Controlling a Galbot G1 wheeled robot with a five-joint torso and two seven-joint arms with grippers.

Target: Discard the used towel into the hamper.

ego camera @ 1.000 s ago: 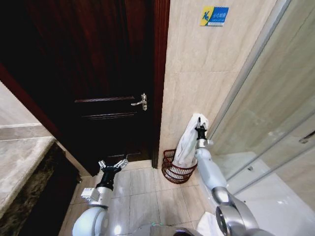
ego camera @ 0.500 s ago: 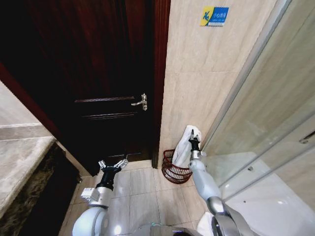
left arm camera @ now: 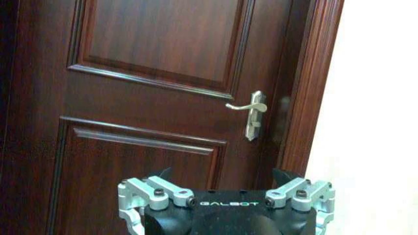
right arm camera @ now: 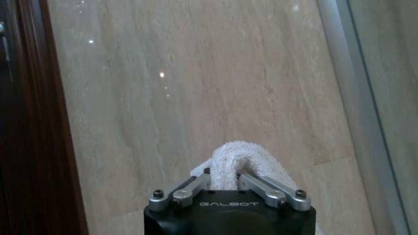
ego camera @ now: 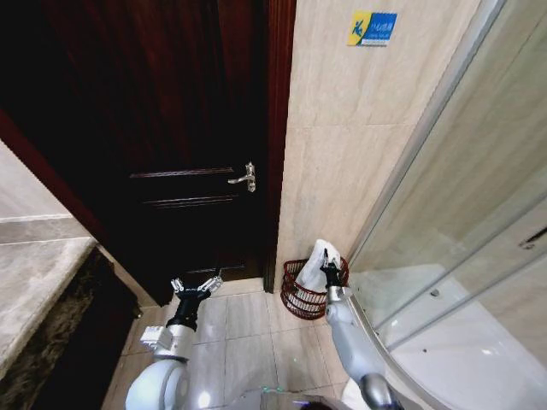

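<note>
White towel (ego camera: 314,261) pinched by right pincer (ego camera: 327,270) over hamper (ego camera: 301,299), beside door (ego camera: 171,171)

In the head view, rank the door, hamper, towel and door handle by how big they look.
1. Door, by far.
2. Hamper.
3. Towel, held by the right gripper; part is hidden inside the hamper, so this ranking is unsure.
4. Door handle.

"GALBOT" in white on black body of left gripper (left arm camera: 224,196) & right gripper (right arm camera: 224,182). Blue/yellow rectangular wall sticker (ego camera: 372,27): text too small to read.
</note>
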